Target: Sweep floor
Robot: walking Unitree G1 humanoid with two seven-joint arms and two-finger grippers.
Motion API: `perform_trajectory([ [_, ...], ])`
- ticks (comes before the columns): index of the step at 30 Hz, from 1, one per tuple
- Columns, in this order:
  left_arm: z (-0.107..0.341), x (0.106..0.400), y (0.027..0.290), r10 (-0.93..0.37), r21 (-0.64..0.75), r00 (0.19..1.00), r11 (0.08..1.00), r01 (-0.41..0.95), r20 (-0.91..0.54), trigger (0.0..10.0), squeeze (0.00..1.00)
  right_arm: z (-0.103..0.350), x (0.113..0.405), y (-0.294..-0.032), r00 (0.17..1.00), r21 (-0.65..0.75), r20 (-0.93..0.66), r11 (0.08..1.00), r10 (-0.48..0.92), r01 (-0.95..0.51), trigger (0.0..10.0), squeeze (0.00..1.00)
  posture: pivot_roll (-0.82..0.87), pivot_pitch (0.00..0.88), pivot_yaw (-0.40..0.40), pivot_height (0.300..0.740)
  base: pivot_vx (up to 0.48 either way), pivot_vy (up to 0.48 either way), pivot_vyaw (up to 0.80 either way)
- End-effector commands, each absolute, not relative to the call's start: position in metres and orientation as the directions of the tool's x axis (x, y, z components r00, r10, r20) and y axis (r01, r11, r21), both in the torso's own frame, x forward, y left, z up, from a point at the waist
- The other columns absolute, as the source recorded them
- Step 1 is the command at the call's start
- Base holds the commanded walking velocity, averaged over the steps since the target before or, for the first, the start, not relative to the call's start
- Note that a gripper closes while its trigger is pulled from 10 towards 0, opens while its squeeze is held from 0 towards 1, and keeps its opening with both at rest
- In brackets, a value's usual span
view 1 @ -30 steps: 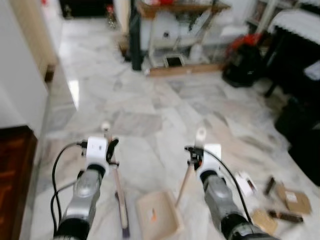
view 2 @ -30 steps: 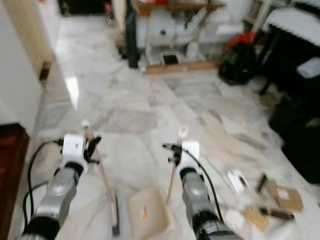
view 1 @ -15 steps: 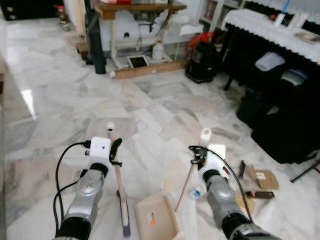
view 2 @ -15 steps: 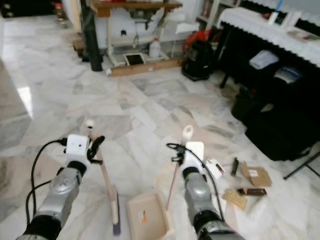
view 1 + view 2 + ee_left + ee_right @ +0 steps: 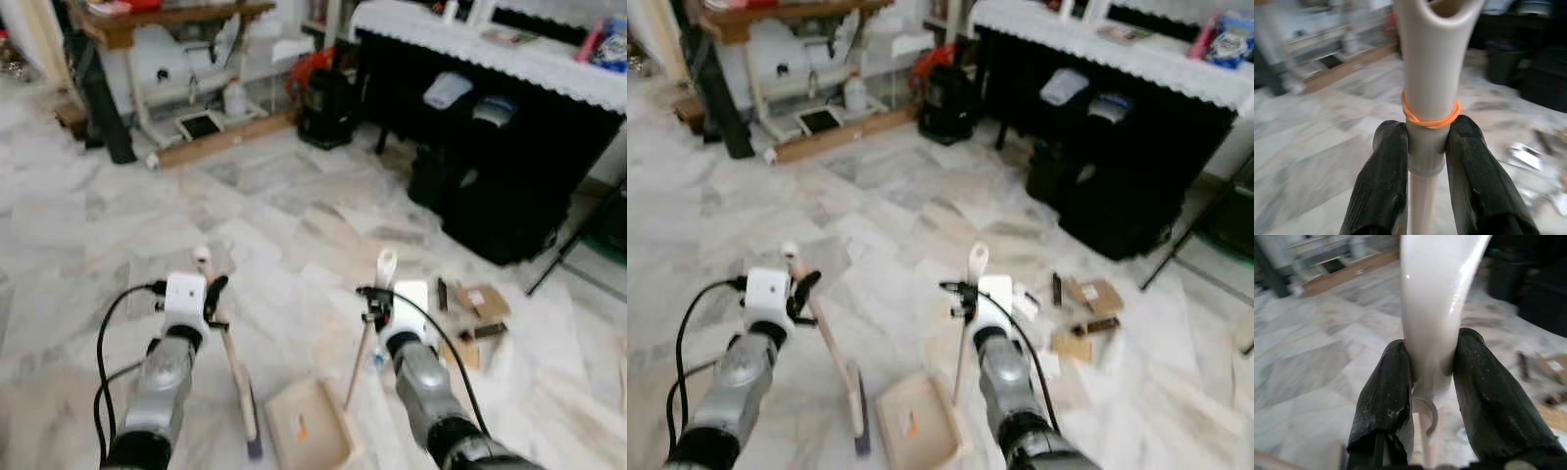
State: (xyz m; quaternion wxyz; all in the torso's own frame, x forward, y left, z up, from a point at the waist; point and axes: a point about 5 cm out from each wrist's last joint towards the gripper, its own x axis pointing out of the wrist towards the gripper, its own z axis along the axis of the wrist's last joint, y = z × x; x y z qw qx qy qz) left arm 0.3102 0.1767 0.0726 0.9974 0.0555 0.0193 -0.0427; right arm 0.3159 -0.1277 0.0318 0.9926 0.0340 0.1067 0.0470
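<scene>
Two hands are clamped on tools: the left hand point(image 5: 209, 299) on the broom point(image 5: 233, 367), the right hand point(image 5: 376, 305) on the dustpan point(image 5: 309, 438) handle. Scattered litter point(image 5: 470, 315) lies right of the dustpan, which rests on the floor point(image 5: 294, 225) beside the broom head; a wide stroke risks flicking scraps under the black furniture point(image 5: 490, 147) beyond it.

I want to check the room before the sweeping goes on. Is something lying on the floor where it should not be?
Yes. Scraps of cardboard and small packets lie scattered on the marble floor, to the right of the right gripper, near the black-draped table. The broom and dustpan are held normally.
</scene>
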Motion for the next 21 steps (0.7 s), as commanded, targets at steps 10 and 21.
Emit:
perform_trajectory([
  [10,0.0837,0.3154,0.1705,-0.111,0.114,0.994,0.987,0.109,0.010,10.0,0.00,0.0400,0.3208,-0.1297,0.982,0.079,-0.166,0.994,0.092,-0.080,10.0,0.00,0.05,0.000,-0.048,0.740,0.000,0.209,-0.77],
  [21,0.0863,0.3154,0.1676,-0.129,0.119,0.991,0.985,0.125,0.029,10.0,0.00,0.0406,0.3214,-0.1302,0.982,0.078,-0.165,0.994,0.090,-0.078,10.0,0.00,0.05,0.000,-0.050,0.740,0.000,0.000,-0.77],
])
